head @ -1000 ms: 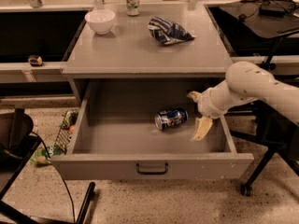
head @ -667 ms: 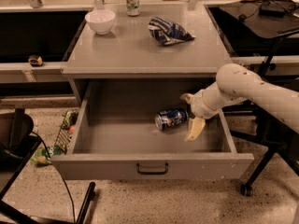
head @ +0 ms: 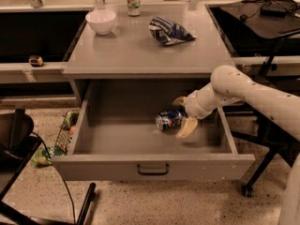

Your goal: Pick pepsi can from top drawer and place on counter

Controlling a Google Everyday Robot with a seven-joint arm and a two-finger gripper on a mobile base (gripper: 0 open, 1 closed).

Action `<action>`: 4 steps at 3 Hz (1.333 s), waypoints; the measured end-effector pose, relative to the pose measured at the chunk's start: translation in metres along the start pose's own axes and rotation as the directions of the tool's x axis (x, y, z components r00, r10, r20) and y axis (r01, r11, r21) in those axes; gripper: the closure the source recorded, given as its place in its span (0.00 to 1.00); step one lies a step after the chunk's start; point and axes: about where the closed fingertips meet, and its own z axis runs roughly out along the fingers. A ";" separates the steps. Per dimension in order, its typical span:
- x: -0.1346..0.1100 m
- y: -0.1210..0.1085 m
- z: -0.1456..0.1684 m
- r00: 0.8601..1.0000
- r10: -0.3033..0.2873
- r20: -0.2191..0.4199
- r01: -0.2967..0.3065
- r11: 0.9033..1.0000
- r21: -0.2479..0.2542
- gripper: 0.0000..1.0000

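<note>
Pepsi can (head: pixel 168 120) on its side in top drawer (head: pixel 117 142), long axis 9-to-3; gripper (head: pixel 180 117) at its 3 o'clock end, fingers spread, nothing grasped

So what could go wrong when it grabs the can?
The can lies on its side in the drawer, so a nudge from the end effector could roll it away. The open fingers sit only at its right end, so the grip might slip. Lifting out, it could bump the counter edge close above.
</note>
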 end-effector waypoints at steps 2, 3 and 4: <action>-0.009 0.002 0.004 0.999 0.002 0.054 0.000 0.999 -0.032 0.65; -0.017 0.009 -0.012 0.997 -0.007 0.082 0.008 1.000 -0.018 0.88; -0.029 0.021 -0.057 0.993 -0.039 0.113 0.033 0.998 0.058 1.00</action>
